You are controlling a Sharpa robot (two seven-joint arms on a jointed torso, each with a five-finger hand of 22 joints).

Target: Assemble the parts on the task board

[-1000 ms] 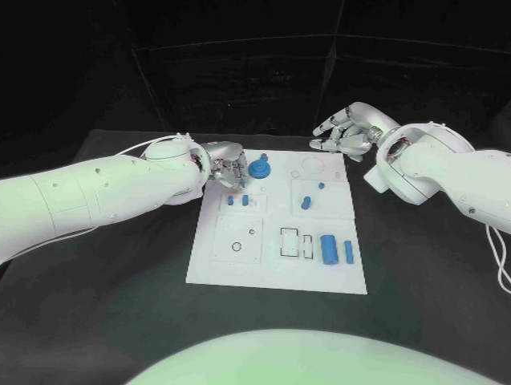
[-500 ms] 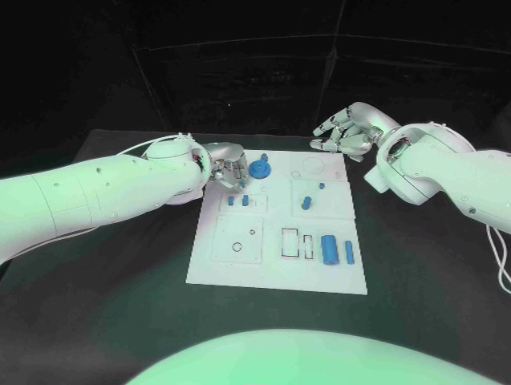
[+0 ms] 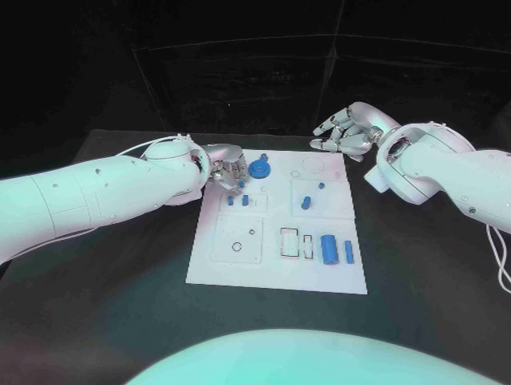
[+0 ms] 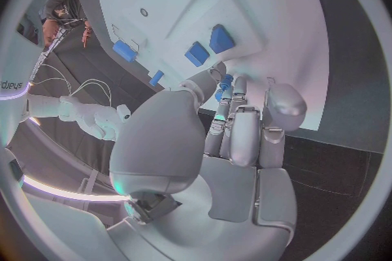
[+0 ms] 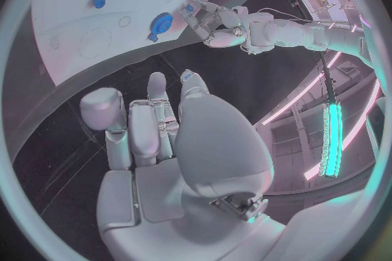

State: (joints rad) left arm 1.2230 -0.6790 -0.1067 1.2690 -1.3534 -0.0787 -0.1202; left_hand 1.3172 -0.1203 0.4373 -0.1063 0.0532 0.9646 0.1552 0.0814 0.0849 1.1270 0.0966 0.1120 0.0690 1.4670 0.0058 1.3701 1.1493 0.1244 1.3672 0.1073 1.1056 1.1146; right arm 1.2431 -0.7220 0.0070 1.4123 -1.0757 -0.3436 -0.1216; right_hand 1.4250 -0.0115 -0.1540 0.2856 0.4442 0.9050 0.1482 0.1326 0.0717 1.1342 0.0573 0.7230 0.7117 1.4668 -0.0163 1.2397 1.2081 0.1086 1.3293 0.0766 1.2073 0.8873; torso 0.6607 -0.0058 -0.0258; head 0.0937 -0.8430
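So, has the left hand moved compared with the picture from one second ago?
No. The left hand sits at the same spot at the task board's far left corner, beside the round blue part.

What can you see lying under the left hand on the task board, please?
Under the left hand, two small blue parts lie on the white task board, just clear of its fingertips. Whatever sits directly beneath the palm is covered and cannot be seen.

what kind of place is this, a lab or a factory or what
Most likely a robotics lab or test bench: a black table holds a white task board with small blue parts, and dark screens close in the space behind it.
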